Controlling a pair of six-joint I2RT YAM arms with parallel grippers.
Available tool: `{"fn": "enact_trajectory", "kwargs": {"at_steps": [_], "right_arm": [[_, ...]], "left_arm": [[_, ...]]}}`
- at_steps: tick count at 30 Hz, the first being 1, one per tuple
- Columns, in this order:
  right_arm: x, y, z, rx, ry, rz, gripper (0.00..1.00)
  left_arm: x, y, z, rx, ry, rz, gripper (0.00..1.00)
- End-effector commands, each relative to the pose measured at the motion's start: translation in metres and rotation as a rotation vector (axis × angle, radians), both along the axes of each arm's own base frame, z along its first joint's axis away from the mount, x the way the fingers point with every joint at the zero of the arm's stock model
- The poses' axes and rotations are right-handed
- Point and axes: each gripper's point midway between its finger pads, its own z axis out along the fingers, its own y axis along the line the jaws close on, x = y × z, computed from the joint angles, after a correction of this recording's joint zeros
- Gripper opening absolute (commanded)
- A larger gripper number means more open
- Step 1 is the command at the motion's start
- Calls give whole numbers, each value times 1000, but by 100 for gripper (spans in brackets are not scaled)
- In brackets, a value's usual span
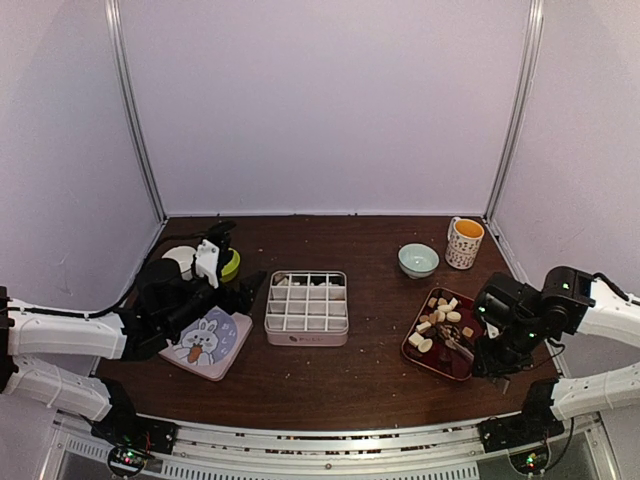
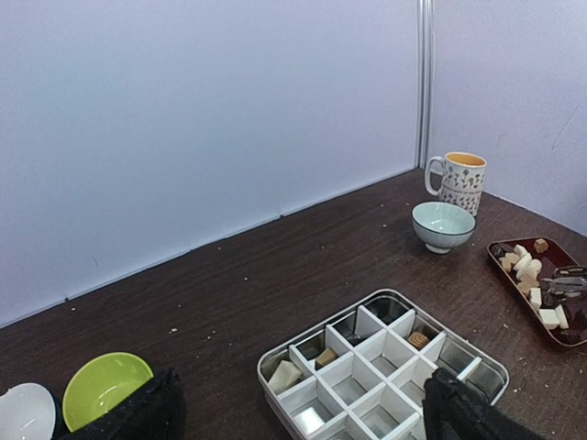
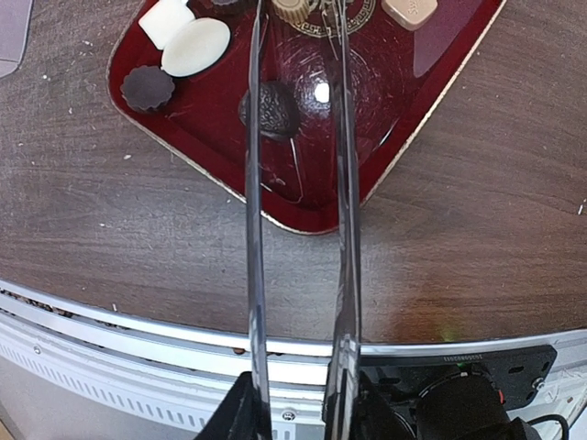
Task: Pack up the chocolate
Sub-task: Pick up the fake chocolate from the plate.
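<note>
Chocolate (image 1: 436, 318) pieces in cream, tan and dark brown lie on a dark red tray (image 1: 412, 352) at the right. My right gripper (image 1: 492, 358) (image 3: 293, 403) is shut on metal tongs (image 3: 254, 229), whose two blades reach over the tray (image 3: 394, 147). A dark round piece (image 3: 268, 108) lies between the blades, whose tips are out of frame. The white gridded box (image 1: 307, 303) (image 2: 367, 353) holds a cream piece (image 2: 283, 376), a tan one (image 2: 326, 357) and a ridged one (image 2: 418, 339). My left gripper (image 1: 243, 287) (image 2: 298, 417) hangs open at the box's left side.
A pink lid with a rabbit drawing (image 1: 208, 342) lies under the left arm. Green (image 1: 231, 264) and white (image 1: 178, 258) bowls stand behind it. A pale teal bowl (image 1: 418, 259) and a patterned mug (image 1: 464, 242) stand at the back right. The table's front rail (image 3: 138, 321) runs close to the tray.
</note>
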Motion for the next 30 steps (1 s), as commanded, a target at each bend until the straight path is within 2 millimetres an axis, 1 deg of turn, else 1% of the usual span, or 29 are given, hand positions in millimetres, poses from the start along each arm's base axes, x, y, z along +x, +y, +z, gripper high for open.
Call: {"fn": "enact_trajectory", "kwargs": {"at_steps": [1, 3, 13, 18, 22, 30], "right_arm": [[8, -8, 5, -32, -42, -4, 29], [9, -8, 4, -37, -44, -4, 29], [15, 2, 1, -25, -41, 17, 28], [15, 4, 2, -14, -41, 16, 26], [15, 3, 10, -5, -54, 7, 23], [20, 0, 35, 6, -106, -7, 22]], "left_arm": [[1, -5, 14, -18, -34, -15, 92], [2, -7, 14, -15, -31, -18, 92], [2, -7, 14, -13, -30, -21, 92], [2, -7, 14, -12, -29, -20, 92], [2, -8, 14, -12, -29, -21, 92], [2, -8, 13, -9, -27, -24, 92]]}}
